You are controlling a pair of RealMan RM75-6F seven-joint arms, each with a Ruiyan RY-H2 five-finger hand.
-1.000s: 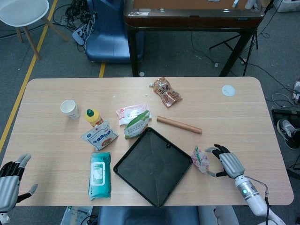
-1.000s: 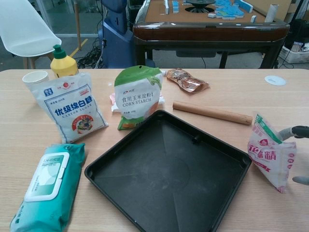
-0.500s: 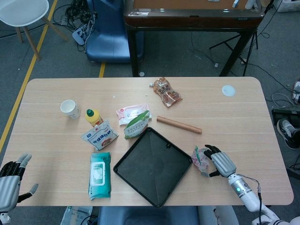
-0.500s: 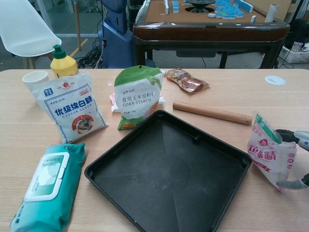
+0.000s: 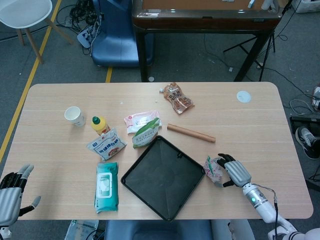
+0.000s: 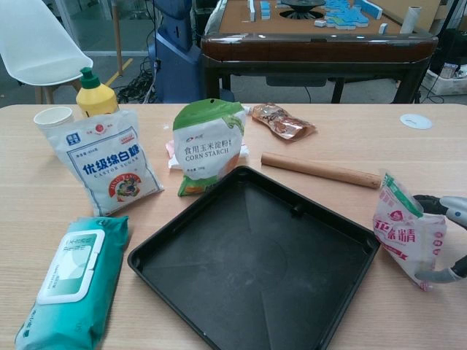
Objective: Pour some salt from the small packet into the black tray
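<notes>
while the right hand (image 5: 235,172) closes its fingers (image 6: 438,275) around the small packet (image 6: 406,232), which stands on the table just off the black tray's (image 5: 165,210) right corner, the step in hand looks like the grasp; next it needs lifting and tipping over the tray. since a second ago the hand has moved in against the packet, while the left hand (image 5: 11,192) stays spread and empty at the table's left edge
</notes>
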